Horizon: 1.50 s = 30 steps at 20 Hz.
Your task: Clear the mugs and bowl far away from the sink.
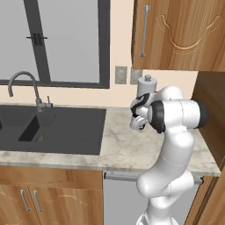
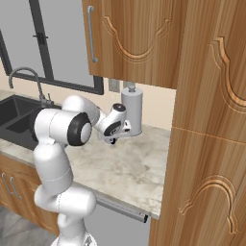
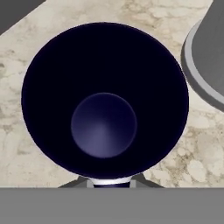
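Note:
The white mug [image 3: 105, 98] is seen from straight above in the hand view, its dark inside and round bottom wide open to the camera. It hangs just over the marble counter [image 3: 26, 144], close under the hand. My gripper [image 1: 139, 125] is over the counter right of the sink [image 1: 57, 127], low in front of a grey canister, and appears shut on the mug; its fingertips are hidden under the mug's rim. From the right base camera the gripper [image 2: 114, 140] points down at the counter. The teal mug and the red bowl are out of view.
A tall grey canister [image 1: 146, 88] stands at the wall just behind the hand, and its base [image 3: 205, 61] is close beside the mug. The gooseneck tap [image 1: 26, 83] rises behind the sink. A tall wooden cabinet [image 2: 211, 144] closes off the counter's right end.

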Available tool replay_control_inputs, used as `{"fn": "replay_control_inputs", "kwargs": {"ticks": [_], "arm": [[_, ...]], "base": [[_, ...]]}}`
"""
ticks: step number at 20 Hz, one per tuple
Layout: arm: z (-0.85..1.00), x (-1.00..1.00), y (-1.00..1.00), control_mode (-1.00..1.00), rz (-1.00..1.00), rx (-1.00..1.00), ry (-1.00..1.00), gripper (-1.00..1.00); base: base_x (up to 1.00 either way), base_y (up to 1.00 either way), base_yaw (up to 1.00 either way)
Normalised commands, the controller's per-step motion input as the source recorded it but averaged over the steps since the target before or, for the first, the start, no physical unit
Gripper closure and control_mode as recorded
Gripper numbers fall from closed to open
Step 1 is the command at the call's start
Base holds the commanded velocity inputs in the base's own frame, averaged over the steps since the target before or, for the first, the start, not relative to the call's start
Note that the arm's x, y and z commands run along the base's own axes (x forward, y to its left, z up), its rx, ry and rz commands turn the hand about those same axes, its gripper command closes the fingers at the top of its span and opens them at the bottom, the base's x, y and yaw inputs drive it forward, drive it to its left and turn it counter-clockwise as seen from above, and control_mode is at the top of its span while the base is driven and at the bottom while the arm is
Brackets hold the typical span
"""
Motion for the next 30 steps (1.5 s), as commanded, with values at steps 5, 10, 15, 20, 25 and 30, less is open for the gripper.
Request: {"fn": "replay_control_inputs", "kwargs": {"ticks": [5,10,15,20,25,30], "arm": [[0.74,-0.52,0.17,-1.00,0.00,0.00,-0.16,1.00],[1.00,-0.75,0.34,-1.00,0.00,0.00,-0.12,1.00],[1.00,-0.87,0.42,-1.00,0.02,-0.02,0.00,1.00],[0.93,-1.00,0.36,-1.00,0.05,-0.06,-0.11,1.00],[0.29,-0.39,0.09,-1.00,0.01,-0.01,-0.17,1.00],[0.00,-0.18,0.00,1.00,0.07,0.00,0.00,1.00]], "base": [[0.00,0.00,0.00],[0.00,0.00,0.00],[0.00,0.00,0.00],[0.00,0.00,0.00],[0.00,0.00,0.00],[-0.29,0.00,0.30]]}}
